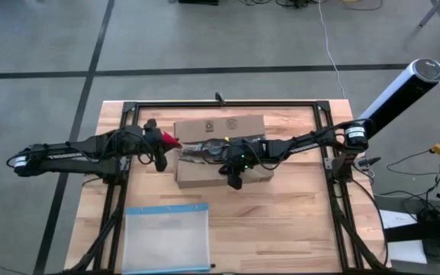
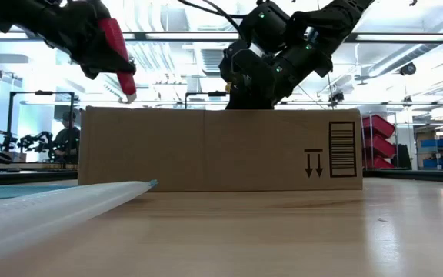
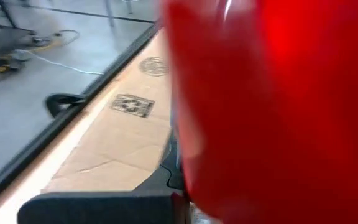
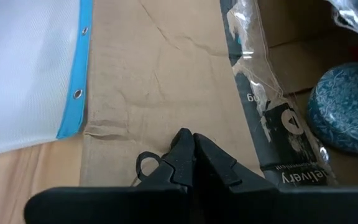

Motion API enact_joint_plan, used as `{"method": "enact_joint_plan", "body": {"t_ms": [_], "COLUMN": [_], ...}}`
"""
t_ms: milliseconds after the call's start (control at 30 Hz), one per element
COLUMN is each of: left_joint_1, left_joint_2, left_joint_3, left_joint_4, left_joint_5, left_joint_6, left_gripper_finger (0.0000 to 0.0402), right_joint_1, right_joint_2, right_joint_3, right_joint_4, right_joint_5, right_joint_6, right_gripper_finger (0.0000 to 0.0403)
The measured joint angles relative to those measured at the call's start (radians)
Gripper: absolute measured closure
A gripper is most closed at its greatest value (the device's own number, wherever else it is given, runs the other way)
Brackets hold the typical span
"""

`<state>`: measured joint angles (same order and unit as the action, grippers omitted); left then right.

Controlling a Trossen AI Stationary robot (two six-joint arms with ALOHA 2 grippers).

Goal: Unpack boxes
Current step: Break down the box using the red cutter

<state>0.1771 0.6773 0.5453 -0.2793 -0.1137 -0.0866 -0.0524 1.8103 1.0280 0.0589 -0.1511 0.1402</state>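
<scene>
Cardboard box partly opened near the table's far edge, both grippers at its top

Cardboard box (image 1: 221,153) lies on the wooden table (image 1: 296,221), toward the far edge and about midway between the left and right edges. Its long axis runs left to right, parallel to the far edge. It sits flat on its base; the long side wall that faces the near edge carries two black printed arrows pointing down and a barcode mark near its right end.

Right gripper (image 4: 193,144) is over the near part of the box top, its two dark fingers pressed together with no gap and nothing between them, their tips on or just above the closed near flap. Just beside them runs a strip of torn, crinkled tape (image 4: 263,118) with dark printing, along the seam. Past the tape the box stands open, and a round blue patterned object (image 4: 345,107) rests inside.

Left gripper (image 1: 161,147) is at the left end of the box, above its top edge, clamped on a small red tool (image 2: 117,51) whose tip slants down toward the box without touching it.

A clear plastic pouch (image 1: 166,239) with a blue edge lies flat near the table's near edge, left of centre, well apart from the box.
</scene>
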Motion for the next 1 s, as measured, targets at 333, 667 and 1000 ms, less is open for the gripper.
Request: {"method": "enact_joint_plan", "body": {"t_ms": [333,667,1000], "left_joint_1": [-0.027,-0.028,-0.040], "left_joint_2": [0.032,0.042,0.098], "left_joint_3": [-0.001,-0.002,-0.003], "left_joint_4": [0.146,0.199,0.246], "left_joint_5": [0.106,0.132,0.140], "left_joint_6": [0.002,0.009,0.048], "left_gripper_finger": [0.0381,0.0381,0.0381], "right_joint_1": [0.021,0.020,0.020], "right_joint_2": [-0.068,-0.075,-0.144], "right_joint_3": [-0.005,-0.003,0.000], "right_joint_4": [0.093,0.143,0.203], "right_joint_5": [-0.005,-0.005,-0.003], "right_joint_6": [-0.066,-0.077,-0.112], "right_gripper_finger": [0.0403,0.0403,0.0403]}}
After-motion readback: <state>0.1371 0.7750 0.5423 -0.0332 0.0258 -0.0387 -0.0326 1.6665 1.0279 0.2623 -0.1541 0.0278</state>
